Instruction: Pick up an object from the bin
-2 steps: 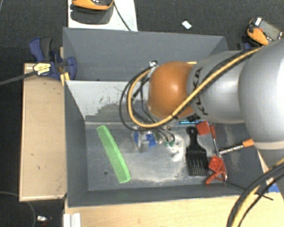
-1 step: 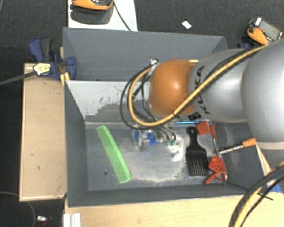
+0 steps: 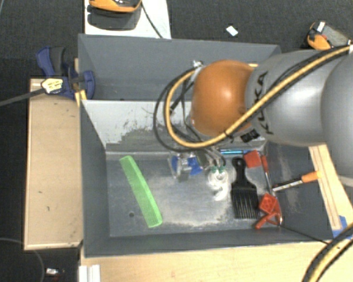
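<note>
Hanging over the bin's middle, near its back wall: gripper, largely hidden under the arm's orange cover; open or closed, cannot tell; small blue object just below it, white crumpled object beside; black brush and red clamp toward the right wall; green comb lying apart near the left wall.

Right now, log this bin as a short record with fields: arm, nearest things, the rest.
arm: orange wrist cover over the middle of the grey metal bin, reaching from the right
nearest things: small blue-and-white item and white crumpled piece, just below the cover
left: flat green plastic comb, lying diagonally, apart from the rest
right: black bristle brush with handle, red plastic pieces, orange-handled screwdriver
</note>
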Available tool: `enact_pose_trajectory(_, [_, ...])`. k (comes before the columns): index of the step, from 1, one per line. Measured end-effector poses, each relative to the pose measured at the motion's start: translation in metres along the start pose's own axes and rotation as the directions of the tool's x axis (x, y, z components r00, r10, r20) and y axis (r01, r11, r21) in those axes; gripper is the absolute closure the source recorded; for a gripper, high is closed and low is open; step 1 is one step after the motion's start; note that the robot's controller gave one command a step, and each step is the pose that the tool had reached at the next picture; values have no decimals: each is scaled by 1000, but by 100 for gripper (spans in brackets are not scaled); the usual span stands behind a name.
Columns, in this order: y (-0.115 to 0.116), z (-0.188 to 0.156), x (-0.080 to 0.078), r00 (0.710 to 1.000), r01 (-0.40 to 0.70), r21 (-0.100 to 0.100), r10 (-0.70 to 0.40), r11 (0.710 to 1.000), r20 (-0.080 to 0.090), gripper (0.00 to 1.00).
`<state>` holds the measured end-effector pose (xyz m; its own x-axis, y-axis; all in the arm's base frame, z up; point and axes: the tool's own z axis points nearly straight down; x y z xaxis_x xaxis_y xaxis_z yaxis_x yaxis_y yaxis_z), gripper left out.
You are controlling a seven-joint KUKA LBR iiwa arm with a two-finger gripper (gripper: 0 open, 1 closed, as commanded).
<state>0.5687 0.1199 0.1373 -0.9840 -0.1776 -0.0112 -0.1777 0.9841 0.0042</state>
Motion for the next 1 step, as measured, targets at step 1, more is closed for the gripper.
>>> enact_pose_trajectory(1, [0, -26, -3, 1000, -2, 0, 2, 1000, 10, 100])
